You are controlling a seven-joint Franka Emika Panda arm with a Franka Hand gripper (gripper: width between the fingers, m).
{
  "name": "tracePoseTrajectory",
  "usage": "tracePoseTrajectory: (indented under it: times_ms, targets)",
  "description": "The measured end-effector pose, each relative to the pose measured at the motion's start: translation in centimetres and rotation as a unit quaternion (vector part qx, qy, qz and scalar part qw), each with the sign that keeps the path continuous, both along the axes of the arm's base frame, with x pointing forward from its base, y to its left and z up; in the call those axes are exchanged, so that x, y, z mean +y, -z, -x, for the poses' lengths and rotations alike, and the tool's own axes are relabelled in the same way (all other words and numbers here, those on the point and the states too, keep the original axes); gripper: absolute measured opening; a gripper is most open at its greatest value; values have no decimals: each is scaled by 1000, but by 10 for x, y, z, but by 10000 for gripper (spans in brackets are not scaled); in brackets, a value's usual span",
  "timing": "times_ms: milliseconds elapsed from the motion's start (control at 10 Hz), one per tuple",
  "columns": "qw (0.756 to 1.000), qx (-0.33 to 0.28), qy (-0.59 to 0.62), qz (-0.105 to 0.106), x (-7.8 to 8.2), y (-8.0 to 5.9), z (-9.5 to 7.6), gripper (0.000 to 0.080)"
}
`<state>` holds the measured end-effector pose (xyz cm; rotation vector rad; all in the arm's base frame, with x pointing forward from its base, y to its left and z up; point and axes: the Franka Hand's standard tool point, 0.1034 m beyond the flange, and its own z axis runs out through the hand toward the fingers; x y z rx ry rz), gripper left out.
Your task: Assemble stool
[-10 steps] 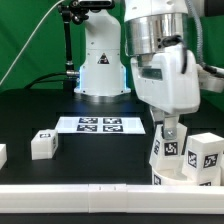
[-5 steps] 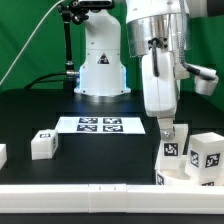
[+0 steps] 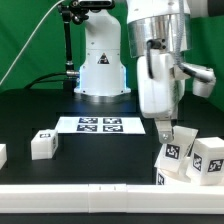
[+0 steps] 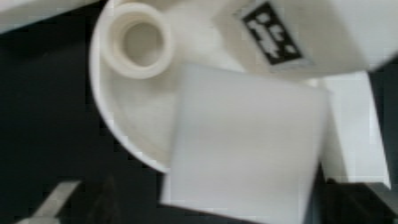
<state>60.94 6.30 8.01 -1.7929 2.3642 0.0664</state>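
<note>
The stool's round white seat (image 3: 168, 181) lies at the exterior view's lower right, with two tagged white legs on it, one (image 3: 173, 160) tilted just under my gripper (image 3: 165, 133) and one (image 3: 209, 159) to its right. In the wrist view the near leg (image 4: 249, 130) fills the middle over the seat (image 4: 128, 120), and a round socket hole (image 4: 139, 45) shows beside it. My gripper (image 4: 205, 203) is open, its jaws standing on either side of that leg and apart from it. A loose leg (image 3: 42, 143) lies at the left, another (image 3: 2, 154) at the far left edge.
The marker board (image 3: 100, 124) lies flat mid-table in front of the robot's base (image 3: 103, 70). A long white rail (image 3: 80, 189) runs along the front edge. Cables hang at the back left.
The wrist has turned, then the jaws have opened off the leg. The leg under the gripper now stands tilted to the right.
</note>
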Motion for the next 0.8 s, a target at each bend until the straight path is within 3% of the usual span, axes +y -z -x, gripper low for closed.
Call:
tracePoseTrajectory:
  times_ms: [400, 800]
  targets:
    - [991, -19, -134, 6, 7, -16, -11, 647]
    - [961, -40, -272, 23, 5, -16, -11, 649]
